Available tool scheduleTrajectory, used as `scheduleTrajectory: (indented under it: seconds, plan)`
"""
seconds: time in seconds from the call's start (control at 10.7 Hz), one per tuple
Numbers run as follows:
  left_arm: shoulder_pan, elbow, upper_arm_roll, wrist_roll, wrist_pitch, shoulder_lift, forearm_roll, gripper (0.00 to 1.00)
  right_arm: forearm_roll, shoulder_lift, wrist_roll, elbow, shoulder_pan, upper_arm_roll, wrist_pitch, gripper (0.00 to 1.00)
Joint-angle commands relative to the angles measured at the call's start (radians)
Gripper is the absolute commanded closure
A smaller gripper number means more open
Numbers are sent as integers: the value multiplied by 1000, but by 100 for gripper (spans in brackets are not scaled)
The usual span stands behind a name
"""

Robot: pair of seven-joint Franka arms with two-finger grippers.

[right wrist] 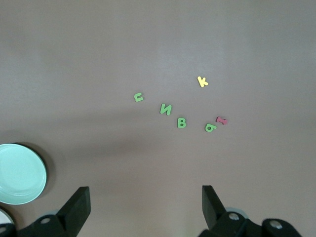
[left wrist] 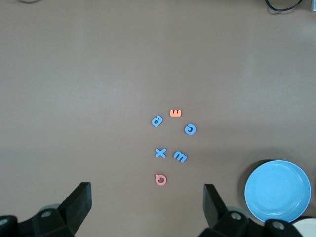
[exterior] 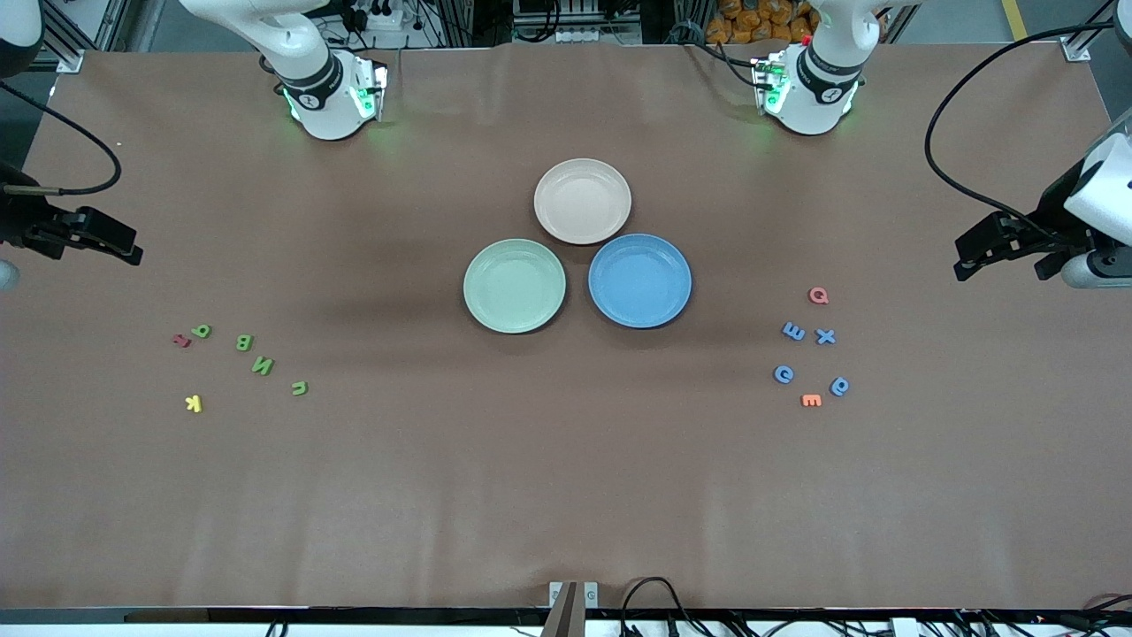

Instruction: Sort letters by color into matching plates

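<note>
Since no letter lay in either plate — sorting judged not yet begun. Green letters grouped toward right arm's end; blue letters toward left arm's end; green plate and blue plate mid-table, slightly apart. Left gripper and right gripper raised, spread, empty. Next: descent onto one letter. Legible: B, N, X, K — no brands.

Three plates are sitting clustered mid-bench. Wide bare bench is lying between them and each letter cluster. A red letter is crowding the green letters; pink and orange ones are flanking the blue letters.
</note>
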Motion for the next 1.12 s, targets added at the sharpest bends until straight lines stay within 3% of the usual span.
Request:
scheduleTrajectory:
  seconds: [0.0, 1.03]
  plan:
    - [5, -3, -1, 16, -13, -8, -16, 0, 11, 15, -3, 25, -2, -1, -16, 0]
    - [15, -31, -2, 15, -10, 24, -6, 0, 14, 17, -11, 0, -8, 1, 24, 0]
